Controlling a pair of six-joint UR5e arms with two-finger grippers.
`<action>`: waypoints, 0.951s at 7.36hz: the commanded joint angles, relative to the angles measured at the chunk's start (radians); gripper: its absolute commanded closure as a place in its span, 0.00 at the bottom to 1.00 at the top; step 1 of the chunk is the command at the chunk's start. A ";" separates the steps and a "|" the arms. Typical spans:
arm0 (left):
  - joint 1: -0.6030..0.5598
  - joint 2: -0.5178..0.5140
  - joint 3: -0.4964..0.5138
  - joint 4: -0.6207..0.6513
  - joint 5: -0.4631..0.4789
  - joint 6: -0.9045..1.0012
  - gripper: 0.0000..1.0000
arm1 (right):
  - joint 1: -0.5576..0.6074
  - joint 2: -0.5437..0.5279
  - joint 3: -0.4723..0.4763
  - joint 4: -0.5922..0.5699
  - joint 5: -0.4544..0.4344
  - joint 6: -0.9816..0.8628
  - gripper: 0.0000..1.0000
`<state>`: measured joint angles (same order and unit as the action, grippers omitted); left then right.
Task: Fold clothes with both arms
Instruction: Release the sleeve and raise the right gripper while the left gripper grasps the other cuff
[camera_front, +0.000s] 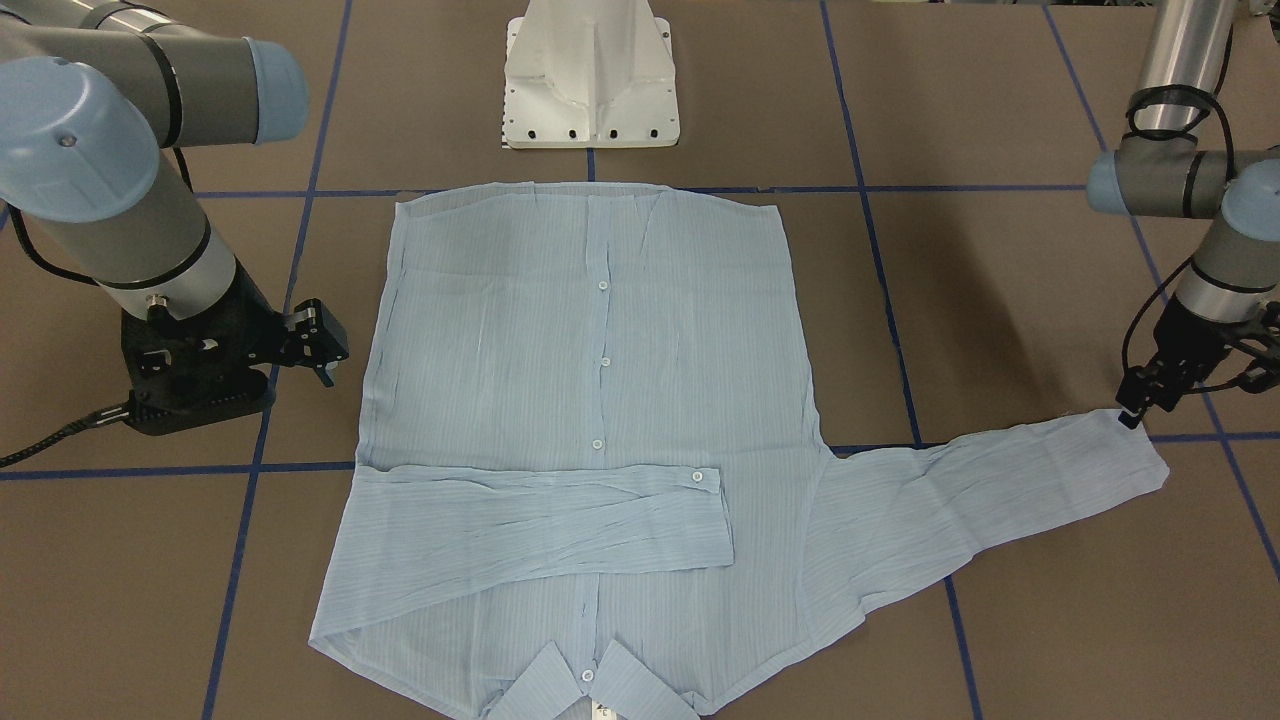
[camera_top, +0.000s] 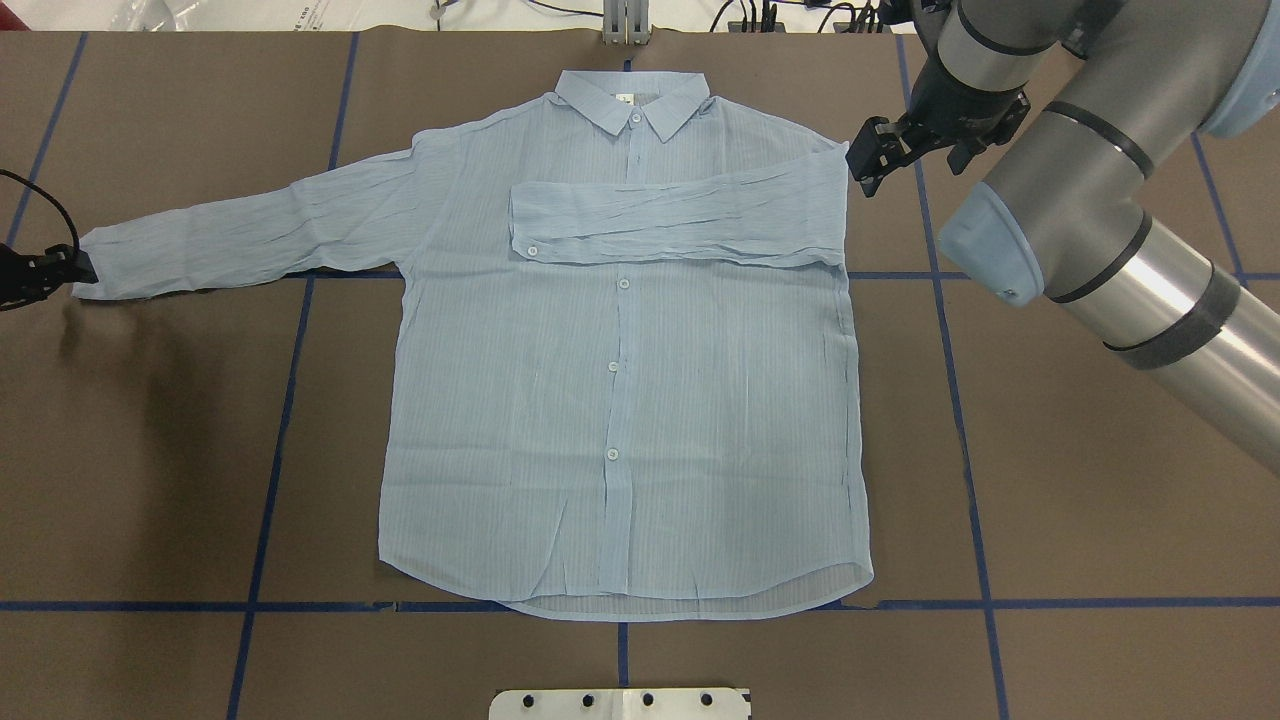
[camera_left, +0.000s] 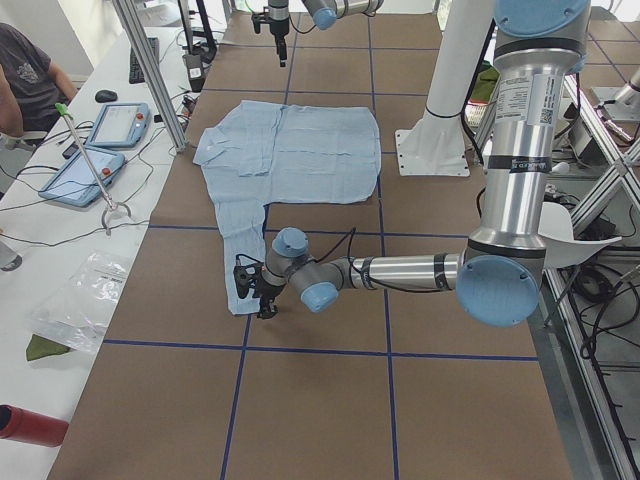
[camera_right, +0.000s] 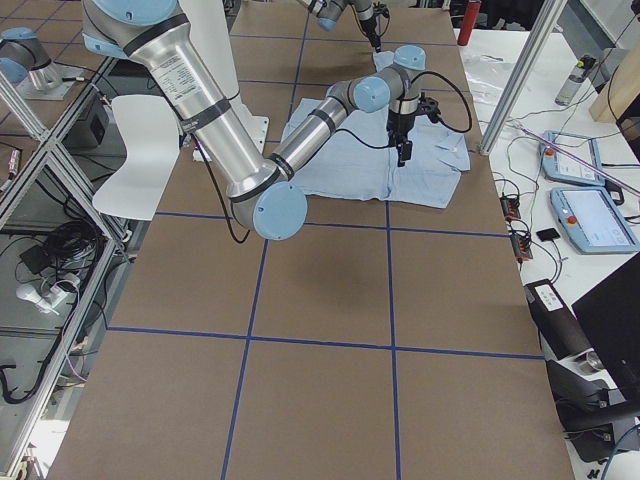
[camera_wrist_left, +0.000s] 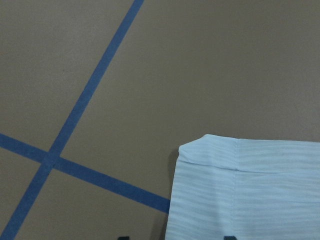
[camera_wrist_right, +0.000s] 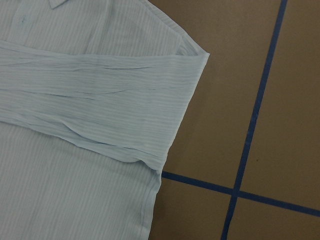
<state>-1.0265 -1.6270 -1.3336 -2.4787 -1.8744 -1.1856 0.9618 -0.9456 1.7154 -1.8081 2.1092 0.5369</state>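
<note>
Since one sleeve lies folded across the chest, what matters from where I stand is the other sleeve (camera_top: 250, 225), stretched out flat toward the robot's left. The shirt (camera_top: 620, 420) is spread front-up and buttoned in the middle of the tabletop (camera_top: 1050, 480), collar (camera_top: 632, 100) at the far edge from the robot and hem nearest its base.

The left tool (camera_front: 1133, 412) sits right at the end of that outstretched sleeve, touching or just over a corner of the cuff (camera_wrist_left: 250, 190). In its wrist view two dark tips show well apart at the bottom edge with the cuff flat between them, so I judge it spread and not pinching the cloth. The sleeve's long axis runs from that tool straight back to the shoulder, so the shirt body lies toward the robot's right.

The right tool (camera_top: 868, 168) hangs just beside the opposite shoulder, next to the folded sleeve (camera_top: 680, 215), prongs apart and holding nothing. It is well away from the cuff, so the left arm is plainly the nearer one.
</note>
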 joint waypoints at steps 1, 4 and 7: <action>0.000 -0.004 0.008 -0.002 0.000 0.000 0.36 | -0.002 -0.002 0.001 0.001 -0.002 0.000 0.00; 0.016 -0.004 0.007 -0.002 0.000 -0.002 0.37 | -0.002 -0.002 0.001 0.001 -0.002 0.000 0.00; 0.016 -0.004 0.007 0.000 0.000 -0.003 0.54 | -0.002 -0.002 0.001 0.001 -0.003 0.000 0.00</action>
<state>-1.0114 -1.6306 -1.3269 -2.4795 -1.8745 -1.1872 0.9603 -0.9480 1.7165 -1.8070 2.1064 0.5369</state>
